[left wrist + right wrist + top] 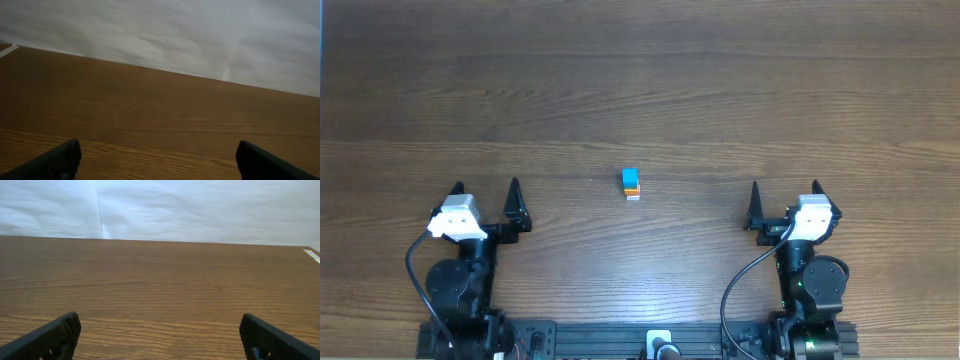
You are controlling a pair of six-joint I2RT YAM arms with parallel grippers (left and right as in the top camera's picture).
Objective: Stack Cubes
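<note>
Item: cube stack (631,184), one column, standing mid-worktop between the two arms and well apart from both. Blue cube (630,177) on top; orange cube (633,189) beneath it; a sliver of white cube (633,196) at the base.

Left pincer (485,185): released, fingers spread wide, nothing between them, near its own base.

Right pincer (785,185): released likewise, near its base.

Worktop (640,80): brown wood grain. White backdrop (200,35) beyond its far edge.
</note>
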